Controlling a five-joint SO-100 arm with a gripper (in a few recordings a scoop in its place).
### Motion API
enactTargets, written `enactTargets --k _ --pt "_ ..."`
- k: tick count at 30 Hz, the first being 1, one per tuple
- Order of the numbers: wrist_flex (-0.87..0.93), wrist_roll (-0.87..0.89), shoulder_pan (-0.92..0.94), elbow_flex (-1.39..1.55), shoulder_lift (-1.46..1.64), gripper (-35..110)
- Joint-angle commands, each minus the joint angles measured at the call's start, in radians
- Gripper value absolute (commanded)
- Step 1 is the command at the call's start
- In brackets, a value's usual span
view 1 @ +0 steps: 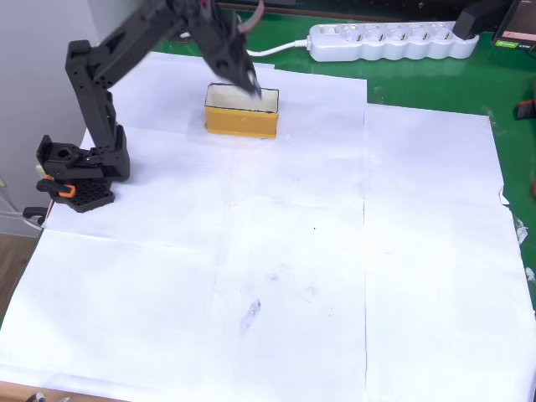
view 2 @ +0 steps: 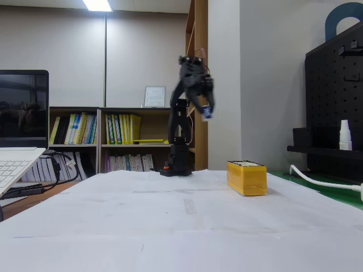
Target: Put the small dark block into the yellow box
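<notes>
gripper (view 2: 205, 112) hangs high above the table, pinching the small dark block (view 2: 206, 113) between its tips; blurry. in overhead view it sits over the yellow box (view 1: 241, 121), probably lined up for a drop.

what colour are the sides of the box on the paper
Mustard yellow, with a pale cream inside. The yellow box shows its sides best in the fixed view.
</notes>
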Motion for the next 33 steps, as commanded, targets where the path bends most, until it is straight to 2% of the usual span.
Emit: enactTargets --k 1,11,27,28,31,33 --pt "-0.066 0.032 -0.120 -0.072 -0.078 0" --pt "-0.371 0.005 -0.173 -0.334 0.055 0" --pt "-0.396 -0.026 -0.137 -0.353 0.253 0" --pt "-0.390 -0.025 -0.133 -0.353 0.256 1" --pt "-0.376 -0.020 -0.124 -0.350 0.261 21" --pt "-0.368 -0.021 -0.118 -0.339 0.261 28"
